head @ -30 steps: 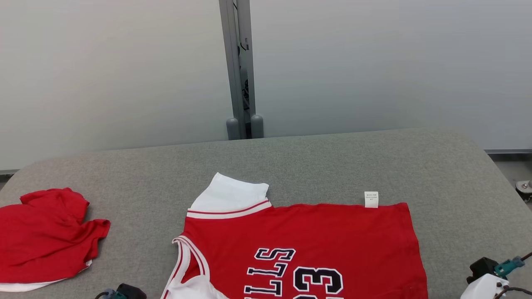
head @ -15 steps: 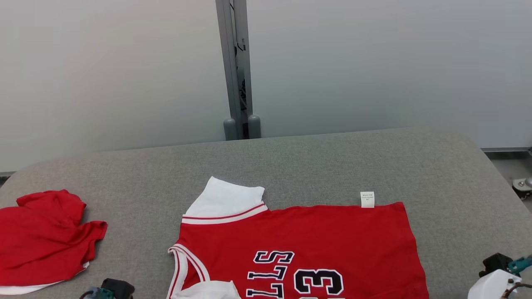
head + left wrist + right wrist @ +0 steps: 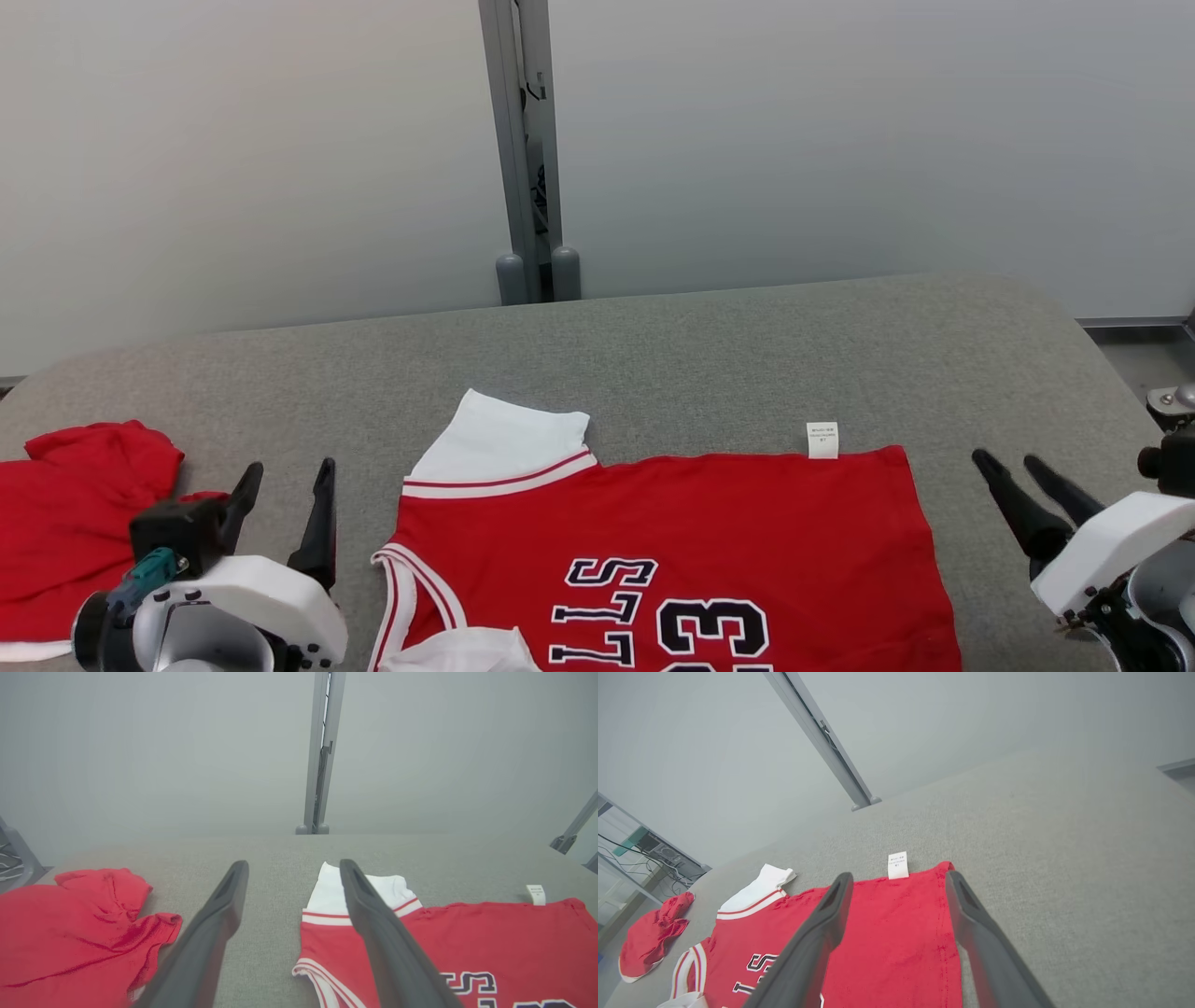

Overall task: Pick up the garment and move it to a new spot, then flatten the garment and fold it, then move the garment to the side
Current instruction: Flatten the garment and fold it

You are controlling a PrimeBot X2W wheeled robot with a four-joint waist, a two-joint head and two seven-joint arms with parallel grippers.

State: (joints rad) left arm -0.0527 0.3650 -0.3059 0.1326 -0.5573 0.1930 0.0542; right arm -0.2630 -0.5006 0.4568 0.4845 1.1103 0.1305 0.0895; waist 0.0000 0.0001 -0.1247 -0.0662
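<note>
**Red sleeveless basketball jersey** (image 3: 672,523), white-trimmed with black-and-white lettering, lies spread face-up in the middle of the near side of the grey fabric-covered bench (image 3: 747,355). It rests directly on the bench surface, and its near portion runs off the bottom edge of the head view. The body panel is largely flat. The far shoulder strap (image 3: 504,443) is turned over to show its white inner side, and a small white care label (image 3: 822,440) sticks out from the far edge near the right-hand corner.

Judged from its drape, the cloth is light, thin and limp. It will sag and crease when lifted and offers no stiff edge. The banded armhole trim, the shoulder straps and the hem corners look like the firmest places to pinch, and a pinch at two corners should keep the panel taut.

The left jaws stand wide apart and empty above bare bench, just left of the jersey's armhole. The right jaws, likewise parted and holding nothing, hover just beyond its right-hand edge.

A second, crumpled red garment (image 3: 65,523) lies well apart at the bench's left end.
</note>
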